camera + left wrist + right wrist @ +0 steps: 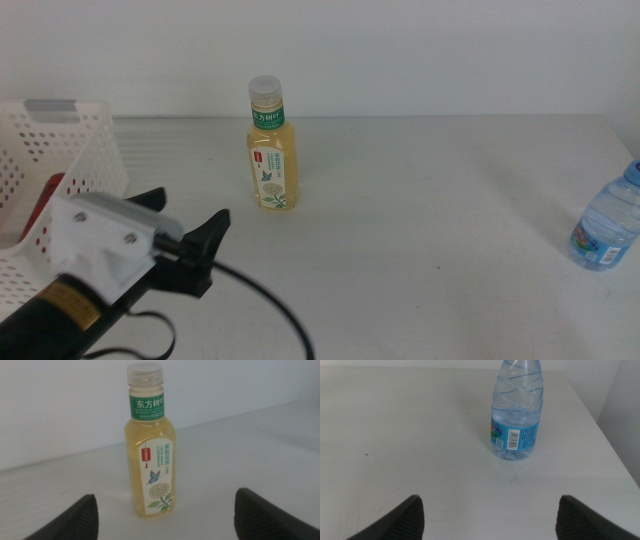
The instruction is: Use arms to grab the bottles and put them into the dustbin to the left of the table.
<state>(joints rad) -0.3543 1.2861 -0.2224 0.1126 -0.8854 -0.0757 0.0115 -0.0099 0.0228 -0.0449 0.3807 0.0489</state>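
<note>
A pale-yellow bottle (270, 150) with a white cap and green neck label stands upright at the middle back of the table (420, 280). My left gripper (212, 240) comes in from the lower left, a short way in front of this bottle. In the left wrist view its jaws are open wide, the yellow bottle (150, 455) centred beyond the left gripper (166, 499) and untouched. A clear water bottle (608, 225) with a blue label stands at the right edge. My right gripper (490, 502) is open, facing the water bottle (517, 415) from a distance; this arm does not show in the middle view.
The dustbin (85, 150), a white perforated basket, stands at the far left beside my left arm. A red shape (50, 195) shows through its holes. The table's right edge (610, 445) runs close to the water bottle.
</note>
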